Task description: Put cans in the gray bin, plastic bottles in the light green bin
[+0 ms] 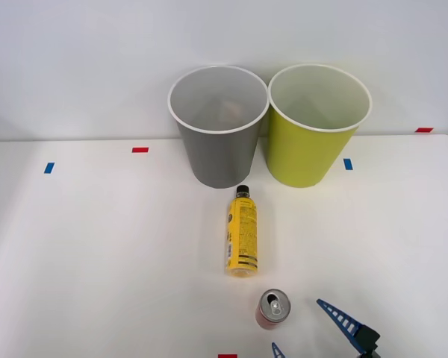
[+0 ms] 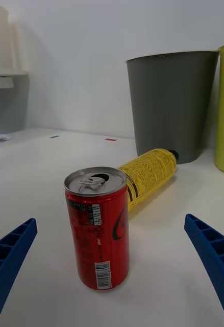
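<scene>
My right gripper (image 1: pixel 313 332) hovers low over the white worktop (image 1: pixel 97 253) with its blue ribbed fingers (image 2: pixel 214 255) spread wide apart and holding nothing. Just ahead of them, roughly in line with the gap though not yet between them, stands the red can (image 2: pixel 98 227), upright, its silver top and pull tab facing up. Just beyond the can lies the bottle (image 2: pixel 147 176) on its side, yellow label up, black cap pointing away from me toward the bins. The two look close but I judge them not to be touching.

Farther ahead, past the bottle, stands the gray bin (image 1: pixel 219 142), and beside it, to the right of my fingers' line, the light green bin (image 1: pixel 313 142), their rims nearly touching.

The step in hand, I judge, is grasping the can. To do it well I should ease straight forward until the fingers flank its middle, close evenly so it does not tip, and stop before nudging the bottle, which could roll. Then lift clear and carry it to the gray bin.
</scene>
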